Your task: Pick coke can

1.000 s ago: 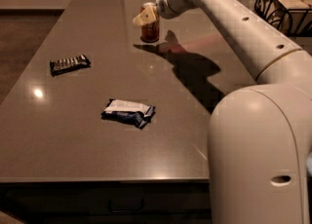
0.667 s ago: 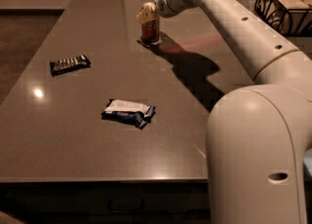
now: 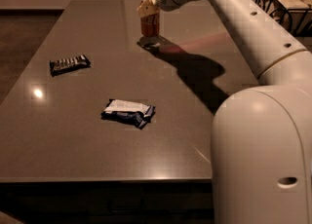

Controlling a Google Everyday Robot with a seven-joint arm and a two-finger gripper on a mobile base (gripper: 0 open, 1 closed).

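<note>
Jaws clasp coke can [image 3: 150, 24] at far end of glossy table [image 3: 97, 140]

The gripper [image 3: 147, 9] at the far end of the table [image 3: 87, 23] hides the top of the coke can [image 3: 150, 26]; the far-right wire rack [image 3: 285, 5] is cut by the edge; print on the dark wrapper [image 3: 69, 64] and white wrapper [image 3: 128, 111] is too small to read

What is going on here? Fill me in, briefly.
The robot's arm reaches to the far side of the table, where its gripper sits over the top of the upright coke can. Whether the can is off the surface is unclear. A dark wrapper and a blue-white wrapper lie apart nearer the camera, away from the arm.
</note>
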